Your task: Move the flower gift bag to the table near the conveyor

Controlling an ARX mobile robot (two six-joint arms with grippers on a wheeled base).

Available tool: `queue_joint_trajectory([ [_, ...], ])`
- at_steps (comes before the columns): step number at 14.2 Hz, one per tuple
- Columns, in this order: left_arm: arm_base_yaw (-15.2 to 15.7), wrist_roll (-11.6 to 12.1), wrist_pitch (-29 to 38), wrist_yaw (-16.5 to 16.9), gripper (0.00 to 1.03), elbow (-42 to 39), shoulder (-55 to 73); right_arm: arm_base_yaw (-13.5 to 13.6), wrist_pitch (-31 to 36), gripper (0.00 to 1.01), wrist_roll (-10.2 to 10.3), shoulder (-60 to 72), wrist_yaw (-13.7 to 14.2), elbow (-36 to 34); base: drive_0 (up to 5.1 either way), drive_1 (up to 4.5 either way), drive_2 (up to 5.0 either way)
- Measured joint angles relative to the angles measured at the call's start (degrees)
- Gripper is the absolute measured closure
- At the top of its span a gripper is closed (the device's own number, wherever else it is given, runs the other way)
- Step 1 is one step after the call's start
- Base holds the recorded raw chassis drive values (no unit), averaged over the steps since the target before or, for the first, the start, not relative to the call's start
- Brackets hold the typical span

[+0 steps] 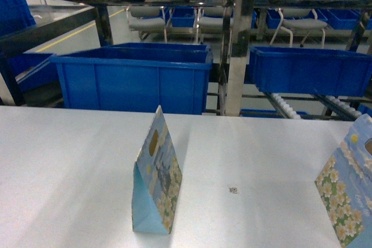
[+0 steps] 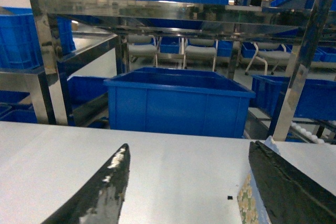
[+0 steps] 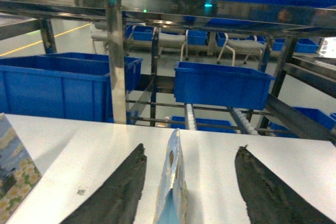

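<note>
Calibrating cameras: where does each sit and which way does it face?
Head: on robot, slanting down over matte white table at floral paper gift bag; no arms show.
Left wrist: low, facing large blue plastic bin; left end effector open.
Right wrist: low, right end effector open, straddling second floral bag.
Shared: all see table.

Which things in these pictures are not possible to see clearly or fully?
- Right flower gift bag: head view's right and bottom edges cut it off.
- Middle gift bag: printed picture too blurred to read.
- Black mark on the table: too small to read.
- Both arms: absent from head view.
- Right claw: bag's bottom lies below the frame.
</note>
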Motion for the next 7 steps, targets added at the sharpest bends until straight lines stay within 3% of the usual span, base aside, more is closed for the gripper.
queue_joint_trajectory([
  [1,4.76,1.42,-5.20,5.33,0.74,0.00,-4.37,-7.89,-1.11,0.84,0.20,-2.91,-9.31,-2.23,0.0,0.00,0.0],
  [2,12.70,1.49,-17.86,13.22,1.01,0.02,-14.58,-19.23,-1.92,0.99,0.28,-4.90,-19.71,-3.41,0.0,0.00,0.0],
  [4,12.41,1.57,-17.81,13.31,1.01,0.04,-15.58,-19.12,-1.29,0.99,0.28,-6.25,-21.16,-4.46,0.0,0.00,0.0],
  [7,12.57,1.55,-17.59,13.07,1.01,0.04,-15.61,-19.21,-2.05,0.99,0.28,-7.30,-21.18,-5.57,0.0,0.00,0.0],
])
